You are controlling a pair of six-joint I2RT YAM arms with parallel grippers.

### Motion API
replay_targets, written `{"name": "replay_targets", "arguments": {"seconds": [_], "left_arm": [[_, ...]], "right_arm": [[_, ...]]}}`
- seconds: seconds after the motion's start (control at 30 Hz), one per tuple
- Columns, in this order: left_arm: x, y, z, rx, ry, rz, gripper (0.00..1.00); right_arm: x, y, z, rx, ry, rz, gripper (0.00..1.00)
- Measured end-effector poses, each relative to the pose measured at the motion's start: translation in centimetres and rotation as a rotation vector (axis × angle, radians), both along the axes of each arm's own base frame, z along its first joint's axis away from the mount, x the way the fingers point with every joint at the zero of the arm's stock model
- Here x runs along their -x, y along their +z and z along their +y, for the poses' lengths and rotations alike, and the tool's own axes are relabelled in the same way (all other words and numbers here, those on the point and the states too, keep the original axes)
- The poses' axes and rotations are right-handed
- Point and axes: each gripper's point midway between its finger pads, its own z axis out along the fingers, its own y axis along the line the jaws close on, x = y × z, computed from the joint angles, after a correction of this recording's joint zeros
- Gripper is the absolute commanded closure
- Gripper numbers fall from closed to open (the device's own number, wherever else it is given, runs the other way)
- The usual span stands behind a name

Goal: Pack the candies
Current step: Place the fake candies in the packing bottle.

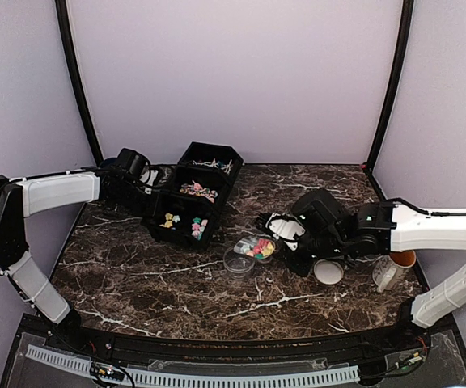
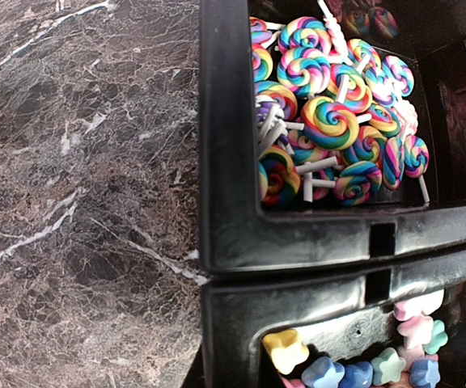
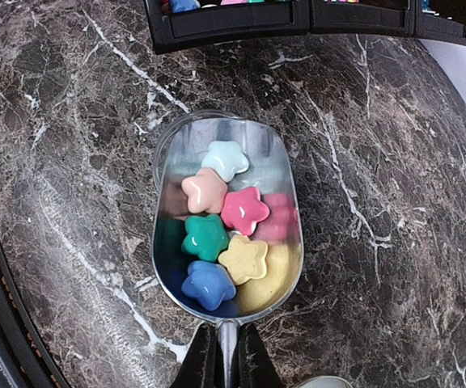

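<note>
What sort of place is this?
Probably a robot test booth: plain lilac walls enclose a dark marble-look table, two white robot arms bolted at its edge, a black compartment tray of candies.

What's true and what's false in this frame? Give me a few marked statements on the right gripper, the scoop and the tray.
1. The right gripper is clamped on the handle of a metal scoop. True.
2. The scoop is empty. False: it carries star candies in several colours.
3. Swirl lollipops fill one compartment of the black tray. True.
4. The tray is one undivided bin. False: a divider wall separates the lollipops from a compartment of star sweets.
5. The scoop rests inside the tray. False: it is over the marble table, apart from the tray.
</note>
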Motion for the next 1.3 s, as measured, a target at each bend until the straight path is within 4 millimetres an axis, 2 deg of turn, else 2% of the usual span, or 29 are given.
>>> {"name": "replay_targets", "arguments": {"seconds": [0.73,1.0,1.3], "left_arm": [[0.2,-0.3,0.5,-0.026,0.009,0.01,1.0],[0.0,0.1,0.4,-0.025,0.01,0.004,1.0],[0.0,0.1,0.4,-0.026,0.01,0.006,1.0]], "right_arm": [[0.4,-1.6,-0.2,0.212,0.028,0.078,1.0],[0.3,-0.2,0.3,0.233,0.04,0.076,1.0],[0.7,-0.6,-0.1,0.315,0.055,0.095,1.0]]}}
